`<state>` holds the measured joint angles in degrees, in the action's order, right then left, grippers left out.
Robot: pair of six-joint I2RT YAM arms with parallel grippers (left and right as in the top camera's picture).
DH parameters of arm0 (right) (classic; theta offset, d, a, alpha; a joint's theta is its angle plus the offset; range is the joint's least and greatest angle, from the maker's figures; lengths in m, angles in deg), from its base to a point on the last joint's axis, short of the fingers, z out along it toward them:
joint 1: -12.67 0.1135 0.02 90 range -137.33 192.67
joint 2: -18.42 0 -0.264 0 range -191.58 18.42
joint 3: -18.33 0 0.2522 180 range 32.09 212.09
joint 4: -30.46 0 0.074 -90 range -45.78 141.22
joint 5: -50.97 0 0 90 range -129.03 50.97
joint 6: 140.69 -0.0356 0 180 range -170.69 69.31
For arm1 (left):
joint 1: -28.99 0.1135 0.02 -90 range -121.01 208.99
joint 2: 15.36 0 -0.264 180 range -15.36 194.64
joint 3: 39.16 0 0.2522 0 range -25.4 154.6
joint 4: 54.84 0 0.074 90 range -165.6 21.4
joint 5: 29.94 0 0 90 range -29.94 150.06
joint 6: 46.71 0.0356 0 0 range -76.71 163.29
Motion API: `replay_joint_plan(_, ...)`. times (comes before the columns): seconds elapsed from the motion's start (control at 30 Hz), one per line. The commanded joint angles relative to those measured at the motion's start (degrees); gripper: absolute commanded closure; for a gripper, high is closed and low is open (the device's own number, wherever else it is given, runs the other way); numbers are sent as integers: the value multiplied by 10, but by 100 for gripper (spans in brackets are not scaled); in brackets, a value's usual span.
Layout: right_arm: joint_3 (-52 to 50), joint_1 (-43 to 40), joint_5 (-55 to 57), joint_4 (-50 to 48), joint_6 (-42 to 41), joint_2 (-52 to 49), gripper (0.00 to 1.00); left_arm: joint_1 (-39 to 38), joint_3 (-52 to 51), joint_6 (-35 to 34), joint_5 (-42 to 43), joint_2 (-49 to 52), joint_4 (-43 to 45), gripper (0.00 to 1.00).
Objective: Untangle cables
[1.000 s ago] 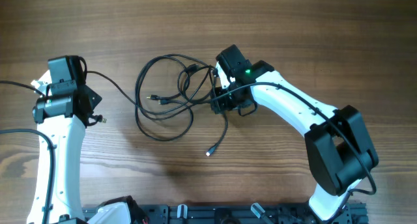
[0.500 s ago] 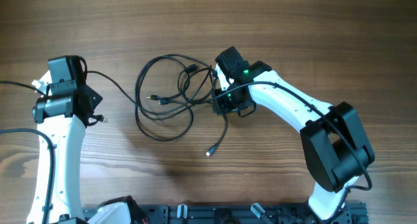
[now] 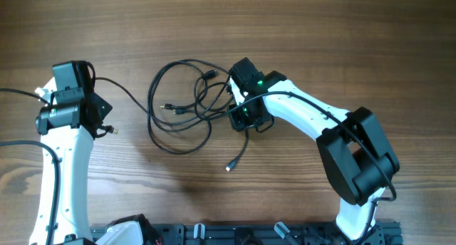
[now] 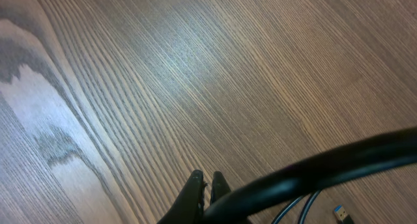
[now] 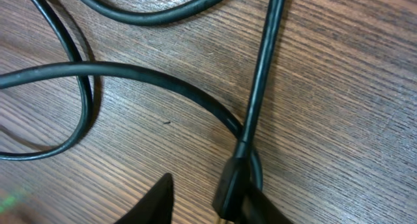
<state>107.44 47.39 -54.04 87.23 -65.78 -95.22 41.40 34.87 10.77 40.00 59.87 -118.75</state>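
Note:
The cables [image 3: 152,95] are thin black cords in a loose tangle of loops at the table's middle. One free plug end [image 3: 229,167] trails toward the front. A strand runs left to a blue-tipped USB plug [image 3: 112,130], which also shows in the left wrist view [image 4: 339,214]. My right gripper [image 3: 240,115] is low over the tangle's right edge. It is open [image 5: 208,186], with a black plug [image 5: 234,178] and its cord against the right finger. My left gripper [image 3: 102,122] is shut [image 4: 206,180], beside the USB plug and not on it.
The wooden table [image 3: 342,38] bears only the cables and arms. One of the black cables [image 4: 339,162] crosses the left wrist view, blurred. A dark rail [image 3: 228,234] runs along the front edge.
My right gripper has moved down a little over the tangle's right side. The left arm and the cables have not visibly moved.

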Motion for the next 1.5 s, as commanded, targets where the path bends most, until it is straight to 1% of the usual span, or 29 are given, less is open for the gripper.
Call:
replay_joint_plan(0.0,-1,0,1,-4,0,-6,75,3,-1,-10,1,6,2,96)
replay_joint_plan(0.1,-1,0,1,-4,-1,-6,80,3,-1,-10,1,6,1,96)
replay_joint_plan(0.2,-1,0,1,-5,-1,-6,88,3,-1,-10,1,6,0,96)
replay_joint_plan(0.23,-1,0,4,-6,-1,-6,90,3,-1,-10,1,6,-1,96)
replay_joint_plan(0.37,-1,0,30,-5,-8,-6,91,3,-1,-10,1,6,-5,96)
replay_joint_plan(0.47,-1,0,38,-5,-16,-6,96,3,-1,-10,1,6,-5,96)
replay_joint_plan(0.6,-1,0,38,-5,-16,-6,96,2,-1,-9,5,6,-5,96)
replay_joint_plan(0.7,0,-4,38,-6,-16,-5,96,2,-1,-9,47,6,-4,96)
replay_joint_plan(0.77,0,-16,38,-10,-17,-2,96,2,-1,-9,103,6,2,96)
replay_joint_plan(0.87,0,-50,38,-19,-29,8,96,2,-1,-10,230,6,23,96)
replay_joint_plan(0.9,0,-59,38,-20,-31,12,96,2,-1,-10,255,6,28,96)
replay_joint_plan(0.93,3,-86,38,-20,-31,22,96,1,-1,-10,308,6,44,96)
replay_joint_plan(0.97,5,-96,38,-20,-31,26,96,-1,-1,-10,326,6,55,96)
replay_joint_plan(1.03,8,-123,38,-21,-30,36,96,-11,-1,-10,336,6,78,96)
replay_joint_plan(1.27,8,-255,78,-21,-29,77,96,-143,-1,-10,329,12,235,96)
replay_joint_plan(1.47,8,-365,82,-35,-29,78,96,-271,0,-10,236,74,374,96)
